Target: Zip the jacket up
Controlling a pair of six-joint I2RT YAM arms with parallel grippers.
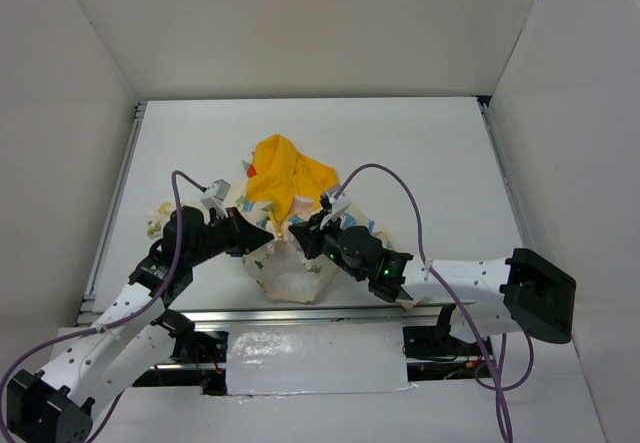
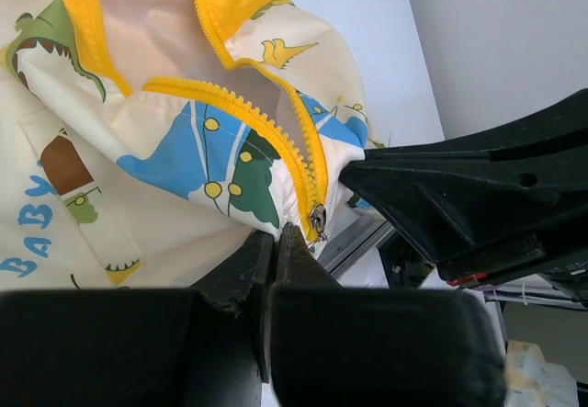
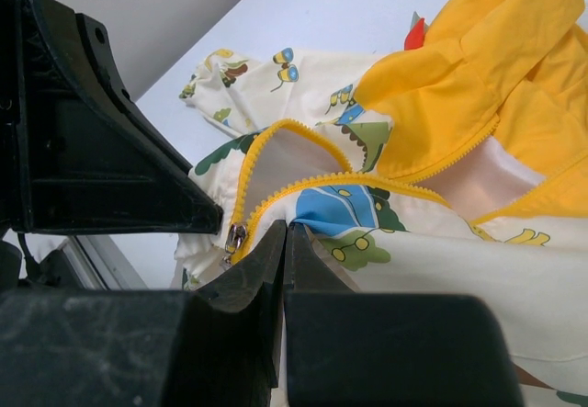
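At the near edge of the white table (image 1: 400,153), midway along it, the jacket (image 1: 290,275) lies crumpled, hem nearest the arm bases. Left gripper (image 1: 264,234): black, wedge-shaped fingers (image 2: 243,269) pressed together on the cream printed hem, just beside the small metal zipper slider (image 2: 319,220). Right gripper (image 1: 298,230): fingers (image 3: 308,260) likewise closed, pinching the same soft fabric on the slider's other side; the two grippers' tips nearly touch. Yellow-orange zipper teeth (image 2: 241,113), fine and serrated, part above the slider, exposing a pale lining. Farther back, the smooth yellow-orange hood (image 1: 282,171) is bunched toward the table's middle.
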